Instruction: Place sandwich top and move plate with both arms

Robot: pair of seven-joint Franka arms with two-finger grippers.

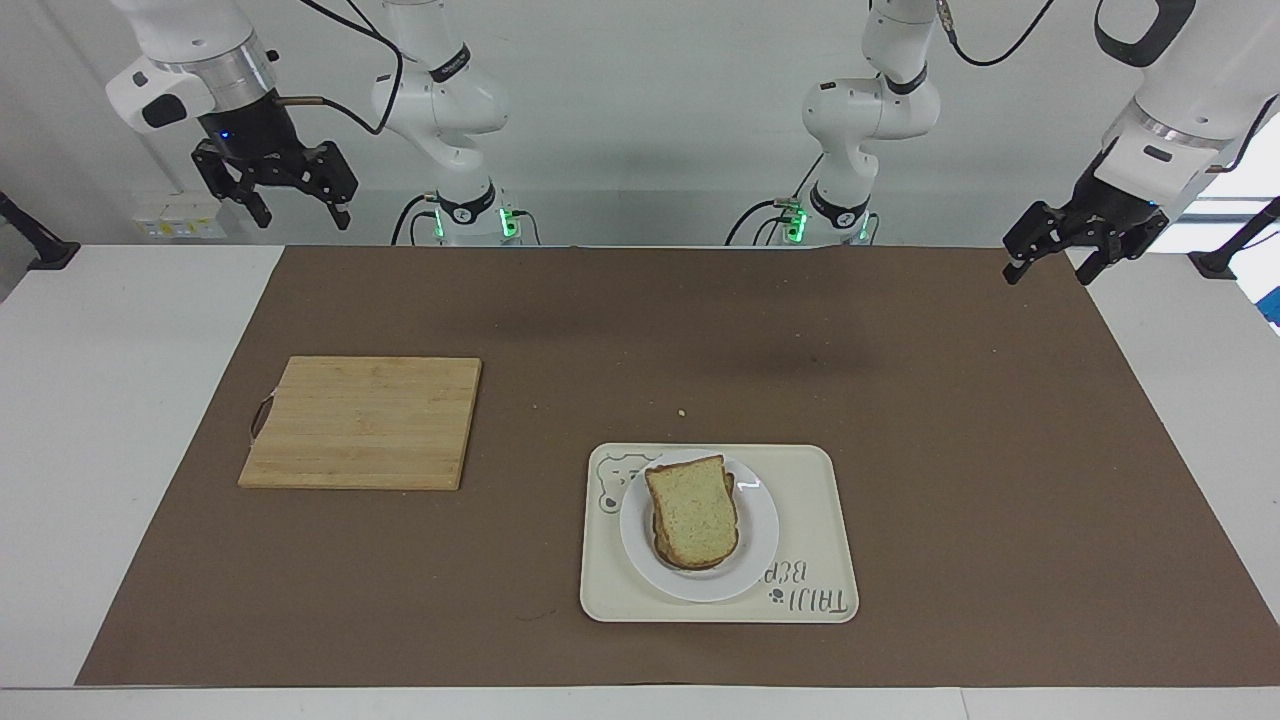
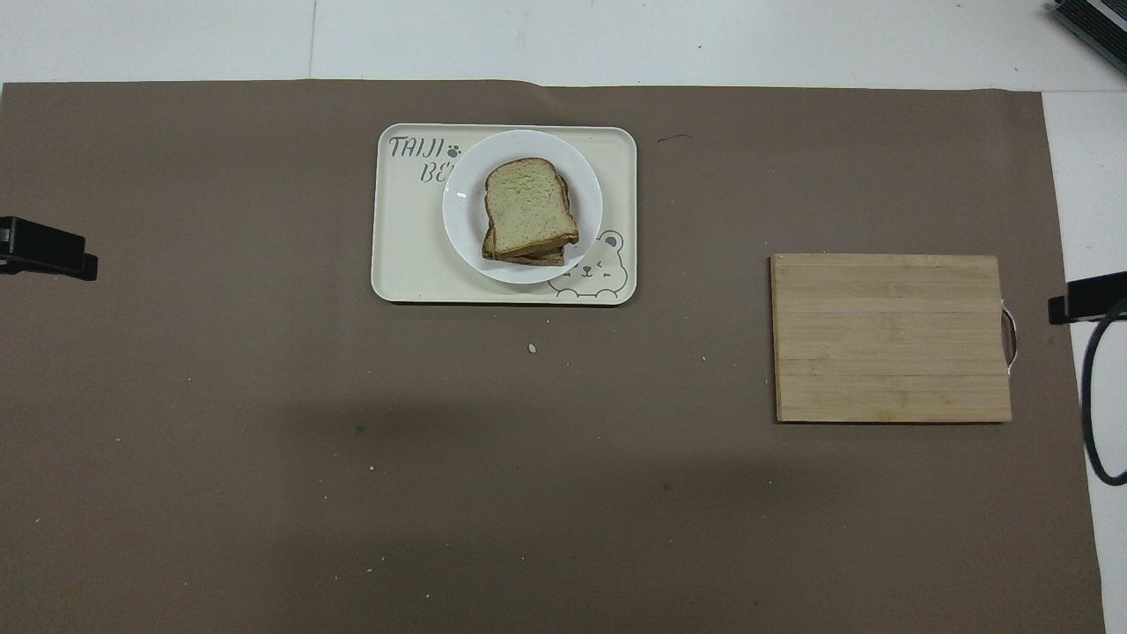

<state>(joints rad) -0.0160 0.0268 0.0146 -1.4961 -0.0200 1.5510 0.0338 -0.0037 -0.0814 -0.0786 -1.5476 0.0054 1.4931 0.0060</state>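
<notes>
The sandwich top [image 1: 692, 510], a pale speckled slice with a brown crust, lies flat on another slice on the small white plate [image 1: 765, 532]. The plate rests on a cream tray. In the overhead view the slice [image 2: 526, 207] and the plate [image 2: 588, 189] show the same way. My left gripper [image 1: 1048, 272] is open and empty, up in the air over the mat's corner at the left arm's end; only its tip [image 2: 48, 255] shows in the overhead view. My right gripper [image 1: 300, 215] is open and empty, raised over the table's edge at the right arm's end; its fingers are outside the overhead view.
The cream tray [image 1: 815, 480] with a bear drawing and lettering lies far from the robots, mid-table. A wooden cutting board [image 1: 362, 420] with a metal handle lies toward the right arm's end. A brown mat [image 1: 900, 400] covers the table, with a few crumbs.
</notes>
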